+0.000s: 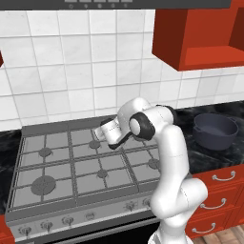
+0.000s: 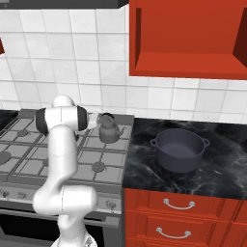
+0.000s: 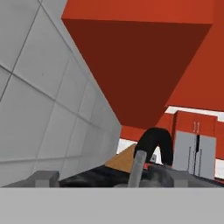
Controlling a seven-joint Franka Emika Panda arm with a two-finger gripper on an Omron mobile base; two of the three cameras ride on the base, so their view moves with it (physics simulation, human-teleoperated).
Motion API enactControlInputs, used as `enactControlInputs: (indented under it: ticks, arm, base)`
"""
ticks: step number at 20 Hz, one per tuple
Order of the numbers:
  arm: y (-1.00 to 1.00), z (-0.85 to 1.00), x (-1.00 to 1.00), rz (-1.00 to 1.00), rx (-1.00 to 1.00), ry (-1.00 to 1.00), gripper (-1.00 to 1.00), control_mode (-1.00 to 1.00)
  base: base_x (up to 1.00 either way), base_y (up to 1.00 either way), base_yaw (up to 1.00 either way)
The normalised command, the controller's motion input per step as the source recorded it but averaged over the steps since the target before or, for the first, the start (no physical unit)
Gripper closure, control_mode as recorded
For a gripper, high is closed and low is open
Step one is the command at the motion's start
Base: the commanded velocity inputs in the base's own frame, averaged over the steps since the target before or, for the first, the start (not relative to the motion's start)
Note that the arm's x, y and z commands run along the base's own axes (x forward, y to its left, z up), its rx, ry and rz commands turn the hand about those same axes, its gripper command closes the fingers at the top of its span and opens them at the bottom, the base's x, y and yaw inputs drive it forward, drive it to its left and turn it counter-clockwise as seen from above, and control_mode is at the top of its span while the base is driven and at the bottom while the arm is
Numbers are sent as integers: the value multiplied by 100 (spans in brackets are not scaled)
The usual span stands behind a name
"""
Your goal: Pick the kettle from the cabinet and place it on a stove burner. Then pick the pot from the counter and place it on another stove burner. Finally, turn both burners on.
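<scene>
1. The kettle (image 2: 110,128) sits upright on the stove's (image 2: 29,159) back right burner, spout pointing toward the counter (image 2: 226,164).
2. In the hand view, its arched black handle (image 3: 154,141) and thin spout (image 3: 138,168) rise close in front of the camera.
3. The arm bends low over the stove, the hand's white body reaching the kettle from the left; I cannot tell whether the gripper is released or clasped.
4. The pot (image 2: 180,149) stands on the counter, well apart from the kettle.
5. The red cabinet (image 2: 185,38) niche hangs above the pot.
</scene>
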Motion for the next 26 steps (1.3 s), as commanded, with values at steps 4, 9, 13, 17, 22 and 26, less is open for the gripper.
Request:
enactControlInputs:
  ticks: [4,9,13,17,22,26]
  arm:
    - [6,-24,-21,0,5,-8,-100,-100]
    - [12,-11,-26,0,6,-9,-100,-100]
    - [24,0,-29,0,4,-12,-100,-100]
    - [32,0,-34,0,2,-17,-100,-100]
    - [30,3,-45,0,2,-16,-100,-100]
    - [17,12,-54,-1,1,-7,-100,-100]
  base:
    - [0,0,0]
    - [0,0,0]
    - [0,0,0]
    - [0,0,0]
    - [0,0,0]
    - [0,0,0]
